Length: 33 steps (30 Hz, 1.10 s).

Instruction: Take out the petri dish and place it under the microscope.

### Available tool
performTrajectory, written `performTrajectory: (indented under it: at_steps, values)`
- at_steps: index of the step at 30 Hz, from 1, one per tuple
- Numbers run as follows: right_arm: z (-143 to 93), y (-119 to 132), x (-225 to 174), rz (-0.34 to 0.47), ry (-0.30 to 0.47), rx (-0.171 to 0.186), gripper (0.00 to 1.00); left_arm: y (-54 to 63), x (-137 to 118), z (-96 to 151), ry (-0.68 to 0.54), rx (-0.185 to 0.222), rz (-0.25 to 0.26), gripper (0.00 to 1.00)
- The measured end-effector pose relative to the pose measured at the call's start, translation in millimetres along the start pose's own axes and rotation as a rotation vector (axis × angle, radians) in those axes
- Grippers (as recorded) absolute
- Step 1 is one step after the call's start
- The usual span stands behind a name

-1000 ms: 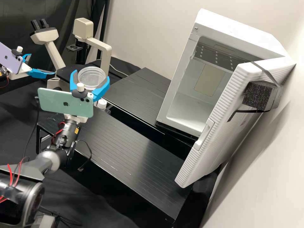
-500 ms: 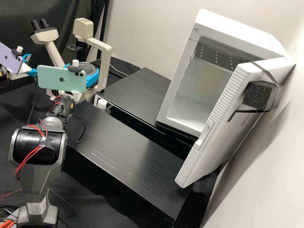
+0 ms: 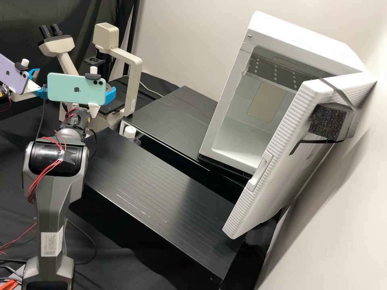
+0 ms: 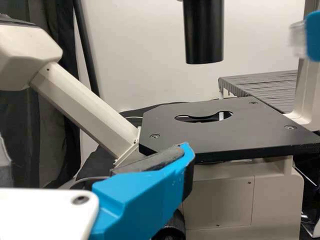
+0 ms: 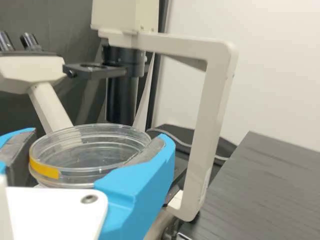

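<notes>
Upper left of the high view: right gripper (image 3: 110, 96) has the petri dish (image 5: 90, 155) pinched between its fingers, dish apart from the microscope stage (image 4: 250, 130). Left gripper (image 3: 41, 93) near the left edge, fingers wide. Microscope (image 3: 134, 80) upper left too. White cabinet (image 3: 298, 36) upper right, door open.

Can make out no legible words or numbers. Can see a small dark logo (image 3: 76, 89) on the back of the green phone (image 3: 59, 96), and a similar dark logo (image 3: 8, 73) on the purple phone (image 3: 17, 83). Can spot a white label (image 3: 51, 243) low on the right arm (image 3: 51, 213), bearing rows of print too small to read, and a faint marking (image 5: 206, 181) low on the upright of the microscope (image 5: 201, 135), likewise unreadable.
</notes>
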Motion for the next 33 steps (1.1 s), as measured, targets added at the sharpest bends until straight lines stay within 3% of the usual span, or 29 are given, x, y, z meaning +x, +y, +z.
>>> performTrajectory:
  at_steps: [6, 14, 22, 28, 33]
  values:
    - [-8.2, 1.7, 23.2, 0.004, 0.009, -0.027, 0.00, 0.0, 0.0, 0.0, 0.000, 0.000, 0.000, 1.00]
    - [-16.0, -15.9, 48.1, -0.018, 0.028, -0.038, 0.00, 0.0, 0.0, 0.0, 0.000, 0.000, 0.000, 1.00]
    - [-3.3, -36.6, 78.1, -0.079, -0.008, -0.040, 0.00, 0.0, 0.0, 0.0, 0.000, 0.000, 0.000, 1.00]
    - [15.8, -40.4, 96.7, -0.100, -0.059, -0.020, 0.00, 0.0, 0.0, 0.0, 0.000, 0.000, 0.000, 1.00]
    - [33.5, -39.4, 111.9, -0.099, -0.098, 0.050, 0.00, 0.0, 0.0, 0.0, 0.000, 0.000, 0.000, 1.00]
